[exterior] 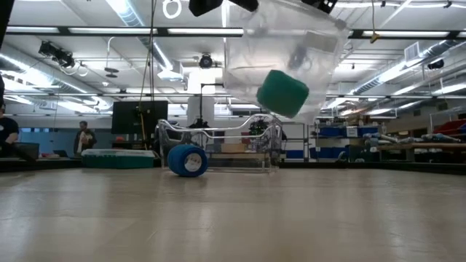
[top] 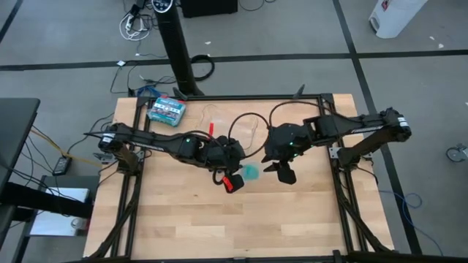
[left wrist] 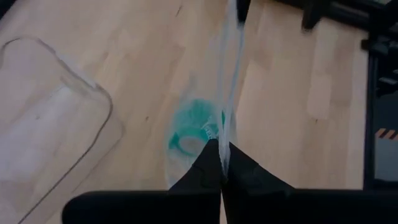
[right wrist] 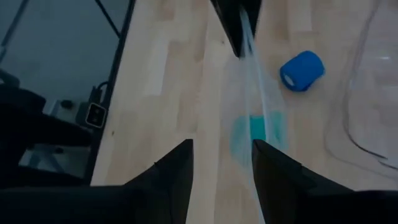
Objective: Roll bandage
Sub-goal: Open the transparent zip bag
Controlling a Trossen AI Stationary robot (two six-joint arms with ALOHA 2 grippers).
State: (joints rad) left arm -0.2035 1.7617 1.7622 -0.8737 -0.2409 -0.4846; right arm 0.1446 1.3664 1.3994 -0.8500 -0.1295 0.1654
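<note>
- Bandage (exterior: 187, 160): a small bright blue roll lying on its side on the table (top: 219, 226), free of both grippers. In the right wrist view the same roll (right wrist: 302, 70) lies on the bare wood, apart from the bag.
- Clear bag (exterior: 287, 54) hangs above the table between the two arms, with a teal-green roll (exterior: 283, 92) inside it, tilted and near the bag's lower part.
- From above, the teal roll (top: 251, 172) shows between the two grippers, near the middle of the table.
- Left gripper (left wrist: 221, 163): fingers pressed together, pinching the edge of the clear bag; the plastic runs taut away from its tips and the teal roll (left wrist: 194, 124) shows through the film just beyond them.
- Right gripper (right wrist: 221, 152): fingers spread apart, nothing clamped between them; the bag's film (right wrist: 255, 81) passes just beside one finger, and I cannot tell whether it touches.
- In the high view the left gripper (top: 232, 179) sits near the table's centre and the right gripper (top: 284, 172) just across the bag from it.
- Printed box (top: 166, 109), green and white, lies near the table's far left corner, close behind the left arm.
- Clear plastic tray (left wrist: 50, 118) lies on the wood beside the left arm.
- Low view shows a person (exterior: 84, 137) standing in the room far behind the table.
</note>
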